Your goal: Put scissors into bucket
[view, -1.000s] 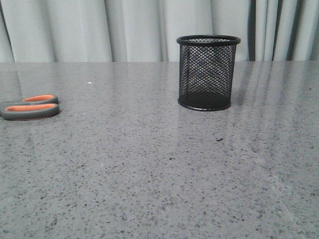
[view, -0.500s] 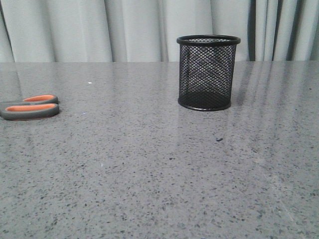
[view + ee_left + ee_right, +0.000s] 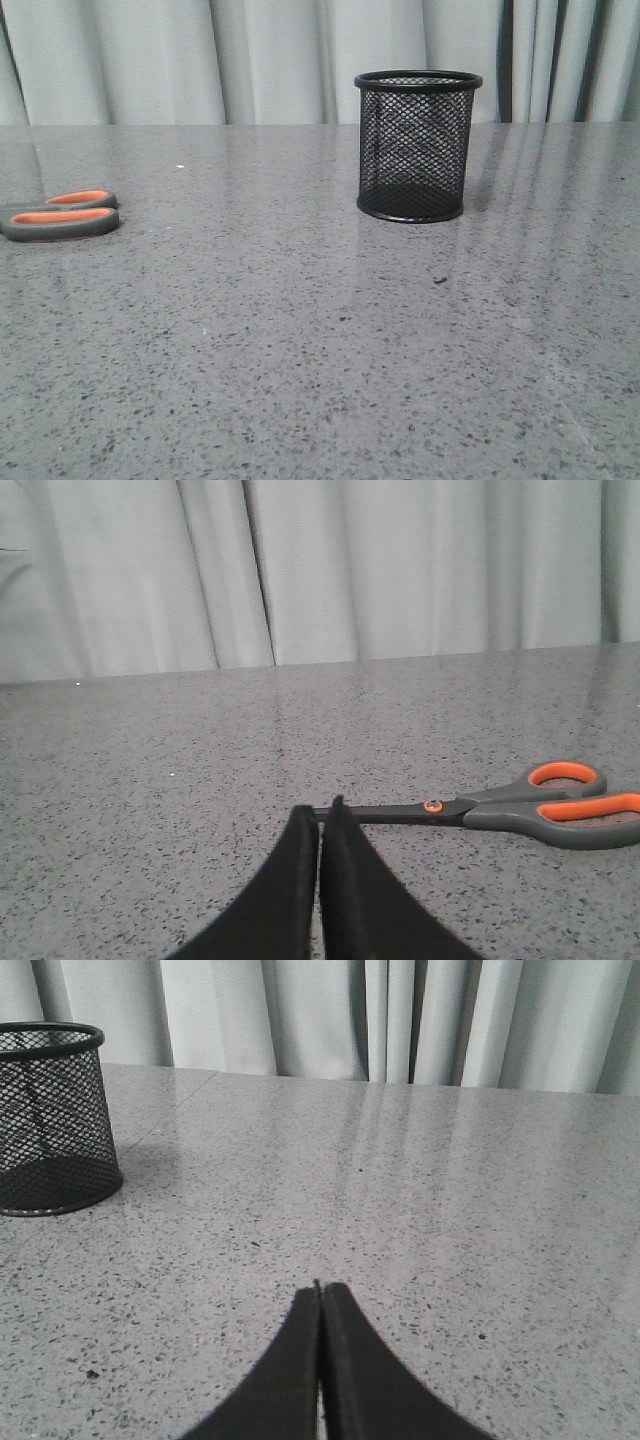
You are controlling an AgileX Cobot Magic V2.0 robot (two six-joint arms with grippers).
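The left end effector [image 3: 320, 815] is showing in the left wrist view with its two black fingers [image 3: 285, 880] pressed together, tips meeting, nothing between them. It is holding nothing. Beyond the tips, the scissors [image 3: 520, 812] are lying flat on the grey speckled worktop [image 3: 180, 780], blades closed and pointing toward the fingertips, the orange-lined handles lying at the far end from them. The blade tip is sitting close behind the fingertips from this angle; whether it is touching them cannot be told.

The right end effector [image 3: 320, 1290] is looking the same in the right wrist view: both fingers [image 3: 355, 1370] are closed against each other, gripping nothing, over bare worktop [image 3: 450, 1210]. The bucket [image 3: 50, 1120] is standing upright well off to one side of it, apart from the fingers.

In the front view neither arm is appearing. The bucket [image 3: 416, 145] is standing upright toward the back of the worktop [image 3: 320, 350], slightly right of centre, its mesh sides letting the pale curtain [image 3: 270, 60] show through. Nothing can be made out inside it. The scissors [image 3: 62, 214] are lying at the far left edge of the worktop, only the grey and orange handles showing, the blades cut off by the frame. Scissors and bucket are well apart, with open worktop between them
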